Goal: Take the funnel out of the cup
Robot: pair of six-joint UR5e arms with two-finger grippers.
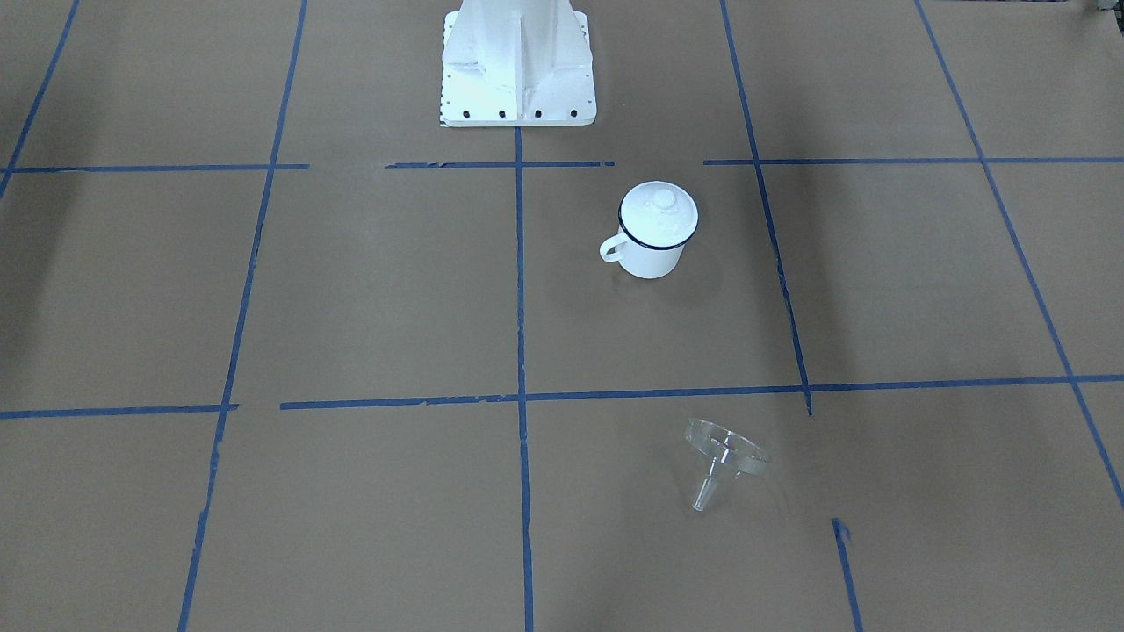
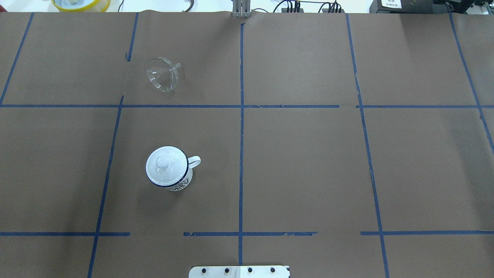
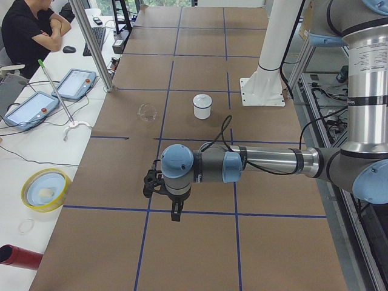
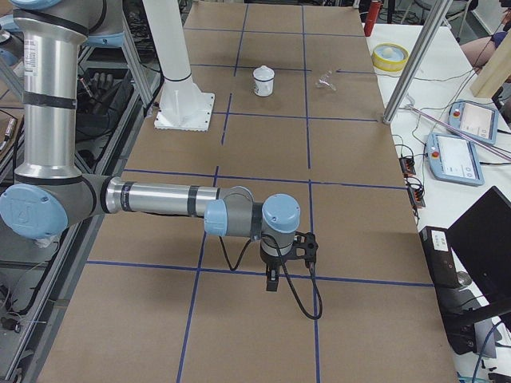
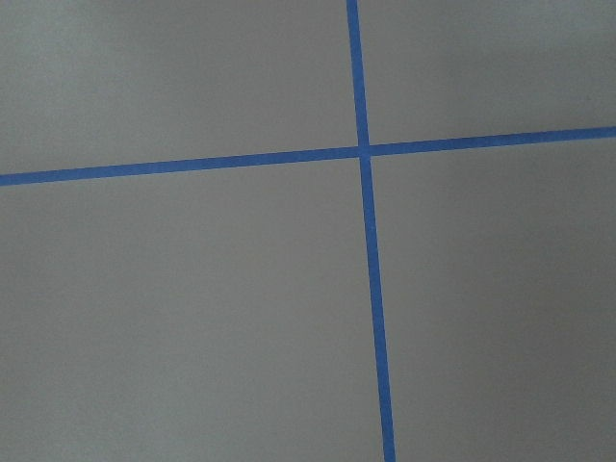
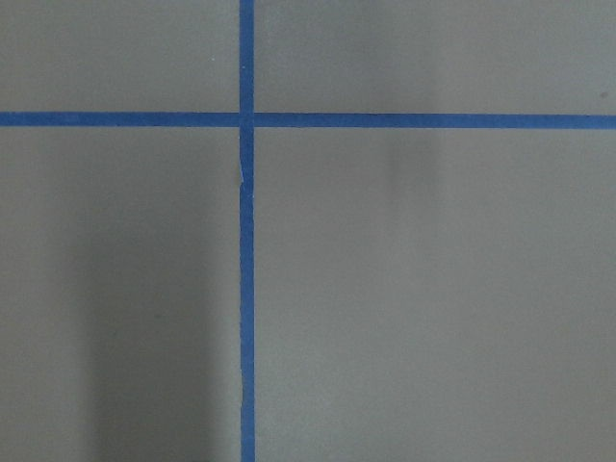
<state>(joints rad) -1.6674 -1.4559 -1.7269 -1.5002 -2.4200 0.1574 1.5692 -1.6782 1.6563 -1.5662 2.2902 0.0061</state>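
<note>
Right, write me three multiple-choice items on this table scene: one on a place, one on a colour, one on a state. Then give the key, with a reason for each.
1. Where is the funnel in relation to the cup?
A. seated in it
B. on the table, apart from it
C. leaning against its handle

2. What colour is the cup's rim?
A. red
B. yellow
C. dark blue

3. What is the state of the cup's top?
A. covered by a white knobbed lid
B. open and empty
C. plugged by the funnel

Key:
1 B: the funnel lies on its side in the next taped square, with a blue line between it and the cup.
2 C: a dark blue band rings the top of the cup.
3 A: the domed lid with its knob sits on the cup.
</note>
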